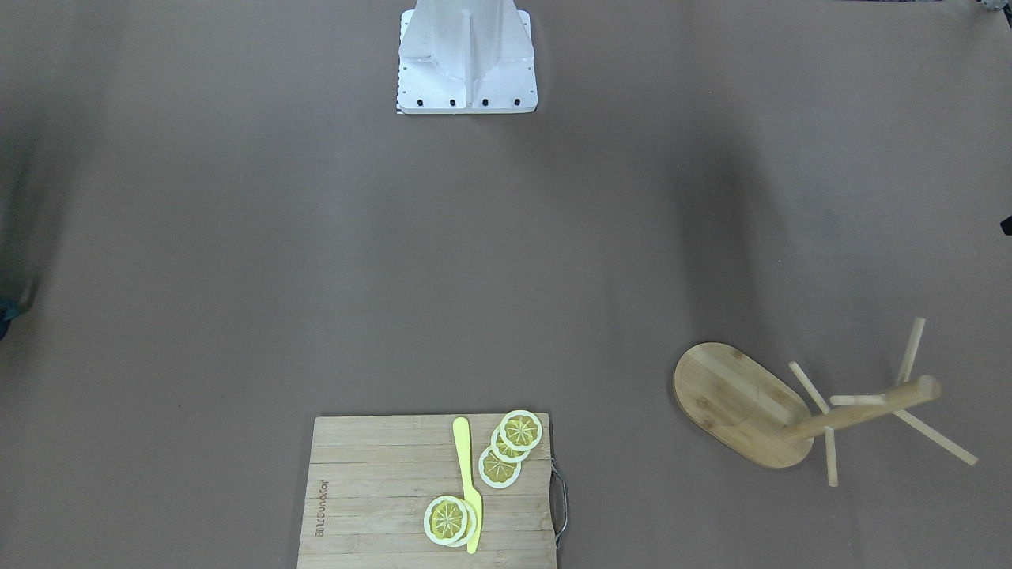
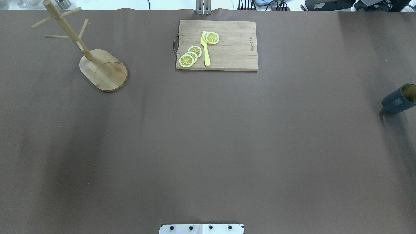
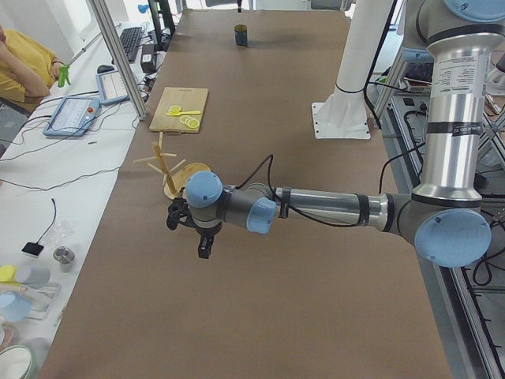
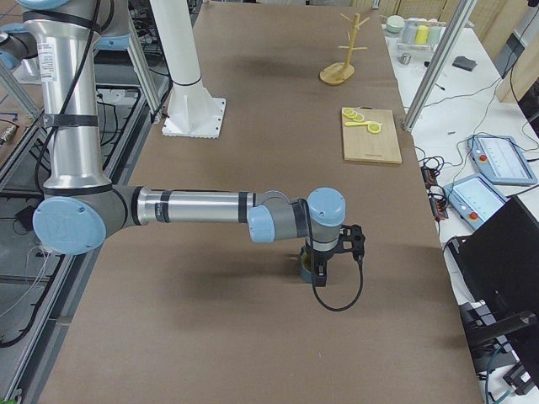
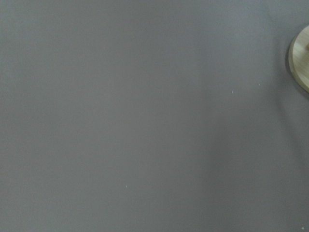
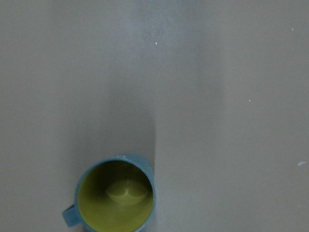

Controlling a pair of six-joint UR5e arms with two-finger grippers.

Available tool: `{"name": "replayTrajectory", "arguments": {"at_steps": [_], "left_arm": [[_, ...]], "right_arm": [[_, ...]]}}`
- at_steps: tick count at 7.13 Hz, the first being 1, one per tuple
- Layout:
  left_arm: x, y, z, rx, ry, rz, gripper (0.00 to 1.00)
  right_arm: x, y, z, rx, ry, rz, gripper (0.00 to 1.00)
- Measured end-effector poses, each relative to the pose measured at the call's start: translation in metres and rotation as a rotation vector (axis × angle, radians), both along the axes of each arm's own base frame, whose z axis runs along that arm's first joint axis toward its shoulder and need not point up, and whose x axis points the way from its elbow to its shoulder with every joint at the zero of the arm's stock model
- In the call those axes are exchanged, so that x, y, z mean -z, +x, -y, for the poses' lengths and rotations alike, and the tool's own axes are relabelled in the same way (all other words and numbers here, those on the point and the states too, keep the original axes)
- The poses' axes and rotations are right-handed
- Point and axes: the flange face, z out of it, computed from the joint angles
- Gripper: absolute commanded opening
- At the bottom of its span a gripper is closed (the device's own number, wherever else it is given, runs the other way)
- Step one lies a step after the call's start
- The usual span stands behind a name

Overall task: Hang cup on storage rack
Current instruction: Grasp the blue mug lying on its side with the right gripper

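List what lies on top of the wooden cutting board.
A yellow knife and overlapping lemon slices lie on the cutting board. The lower slices are partly covered by others, so their exact count is unclear.

cup (image 2: 396, 101) cut by overhead's right edge | storage rack (image 5: 301, 60) clipped in left wrist view

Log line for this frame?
cup upright, unhung; storage rack pegs bare; right gripper over cup; left gripper near rack; gripper states unclear

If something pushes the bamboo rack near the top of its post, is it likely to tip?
Probably somewhat: the storage rack has a tall post set off-centre on its base. The wide, flat oval base should resist gentle pushes low down.
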Motion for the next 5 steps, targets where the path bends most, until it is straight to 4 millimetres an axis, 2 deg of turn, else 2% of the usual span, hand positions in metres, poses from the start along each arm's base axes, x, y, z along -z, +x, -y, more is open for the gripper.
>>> {"name": "replayTrajectory", "arguments": {"at_steps": [2, 3, 5], "left_arm": [[-0.005, -0.006, -0.043, 0.005, -0.016, -0.001, 0.98], [-0.007, -0.01, -0.06, 0.01, -0.024, -0.003, 0.98], [-0.009, -0.016, -0.078, 0.021, -0.038, -0.01, 0.98]], "right_arm": [[-0.004, 0.006, -0.036, -0.007, -0.007, 0.001, 1.0], [-0.007, 0.007, -0.047, -0.007, -0.012, 0.002, 1.0], [-0.012, 0.009, -0.066, -0.009, -0.024, 0.015, 1.0]]}}
